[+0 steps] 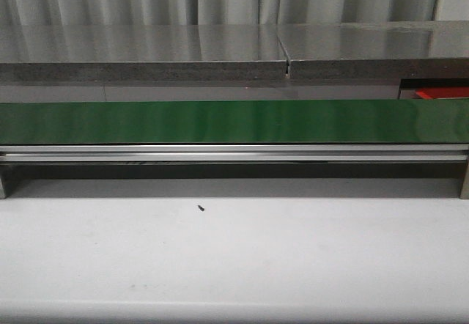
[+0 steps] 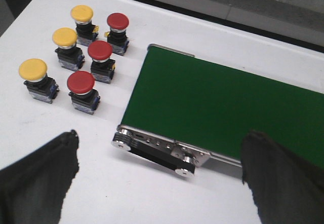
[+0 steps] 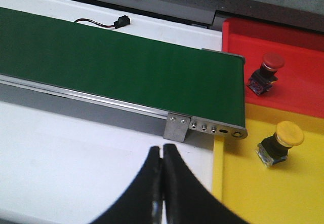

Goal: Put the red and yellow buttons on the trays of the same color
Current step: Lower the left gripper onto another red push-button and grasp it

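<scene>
In the left wrist view, three yellow buttons [image 2: 65, 37] and three red buttons [image 2: 99, 50] stand grouped on the white table beside the end of the green conveyor belt [image 2: 223, 102]. My left gripper [image 2: 159, 148] is open above the table near the belt's end, holding nothing. In the right wrist view, one red button [image 3: 266, 71] lies on the red tray [image 3: 296, 89] and one yellow button [image 3: 278, 143] lies on the yellow tray [image 3: 238, 193]. My right gripper [image 3: 163, 150] is shut and empty, over the table beside the yellow tray. Neither gripper shows in the front view.
The green belt [image 1: 234, 121] spans the front view on a metal frame, with a grey shelf [image 1: 146, 53] behind it. A small dark speck [image 1: 200, 207] lies on the white table. A black connector with cable [image 3: 120, 21] lies behind the belt.
</scene>
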Controlling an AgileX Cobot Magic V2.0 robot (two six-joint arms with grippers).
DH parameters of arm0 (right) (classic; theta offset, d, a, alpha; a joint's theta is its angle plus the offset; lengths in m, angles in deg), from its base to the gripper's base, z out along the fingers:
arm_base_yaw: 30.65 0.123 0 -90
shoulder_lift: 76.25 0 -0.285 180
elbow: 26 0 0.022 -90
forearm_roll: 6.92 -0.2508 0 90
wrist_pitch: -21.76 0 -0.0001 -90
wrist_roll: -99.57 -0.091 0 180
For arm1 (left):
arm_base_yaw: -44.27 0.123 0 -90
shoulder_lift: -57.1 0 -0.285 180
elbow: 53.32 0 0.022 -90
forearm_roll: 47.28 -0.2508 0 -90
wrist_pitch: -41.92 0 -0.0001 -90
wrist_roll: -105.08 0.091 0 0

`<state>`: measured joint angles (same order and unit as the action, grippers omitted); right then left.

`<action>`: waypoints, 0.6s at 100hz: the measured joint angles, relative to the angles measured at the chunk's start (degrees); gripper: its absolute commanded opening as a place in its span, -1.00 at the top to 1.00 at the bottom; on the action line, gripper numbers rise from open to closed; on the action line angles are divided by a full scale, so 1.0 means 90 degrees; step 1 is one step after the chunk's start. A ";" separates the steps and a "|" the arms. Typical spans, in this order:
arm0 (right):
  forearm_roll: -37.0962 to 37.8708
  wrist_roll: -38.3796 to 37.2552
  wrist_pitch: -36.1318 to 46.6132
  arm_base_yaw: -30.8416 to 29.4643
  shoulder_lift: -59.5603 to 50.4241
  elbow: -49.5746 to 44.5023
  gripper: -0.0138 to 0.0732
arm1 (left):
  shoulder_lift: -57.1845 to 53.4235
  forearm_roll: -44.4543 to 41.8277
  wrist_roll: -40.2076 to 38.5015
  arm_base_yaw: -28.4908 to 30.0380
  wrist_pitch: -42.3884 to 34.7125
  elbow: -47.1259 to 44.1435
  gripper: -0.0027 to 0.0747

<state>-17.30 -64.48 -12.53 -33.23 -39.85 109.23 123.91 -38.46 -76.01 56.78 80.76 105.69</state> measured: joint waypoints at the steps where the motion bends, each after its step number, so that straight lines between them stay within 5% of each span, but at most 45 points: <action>1: 0.0000 0.0000 0.0000 0.0000 0.0000 0.0000 0.95 | 0.0102 0.0019 0.0000 0.0048 0.0001 0.0031 -0.69; 60: 0.0000 0.0000 0.0000 0.0000 0.0000 0.0000 0.95 | 0.3573 0.0128 -0.0022 0.1108 -0.0026 0.1444 -0.69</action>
<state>-17.30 -64.48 -12.53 -33.23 -39.85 109.23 156.07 -37.31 -76.21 66.75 80.53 118.69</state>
